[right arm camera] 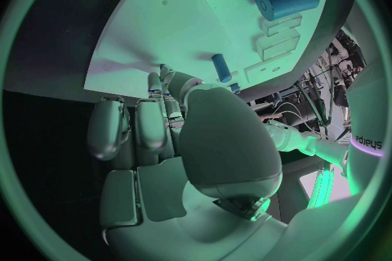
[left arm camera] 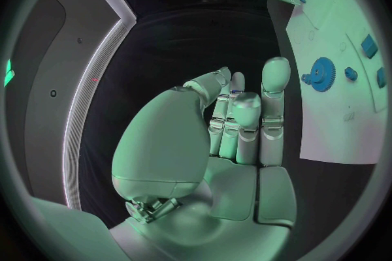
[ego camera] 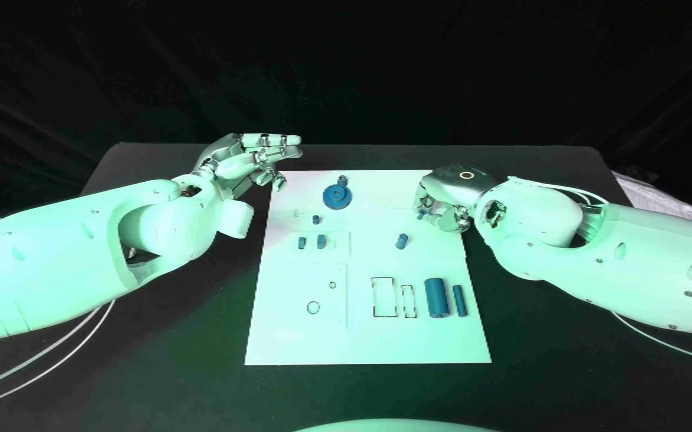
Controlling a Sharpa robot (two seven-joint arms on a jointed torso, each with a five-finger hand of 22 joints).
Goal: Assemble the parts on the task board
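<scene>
I see the left robot hand (ego camera: pixel 257 157) hovering off the task board (ego camera: pixel 368 337)'s far-left corner, fingers curled on nothing; the right robot hand (ego camera: pixel 444 200) sits at its right edge, grip unclear. Blue gear (ego camera: pixel 336 197) lies far-centre; I'd approach it slowly from above.

I see the black worktop (ego camera: pixel 159 167) running across the middle and lower frame in the head view, its far edge a straight line about halfway up. Behind it a black curtain (ego camera: pixel 346 42) fills the upper frame. Pale cables (ego camera: pixel 51 352) loop on the worktop at lower left.
</scene>
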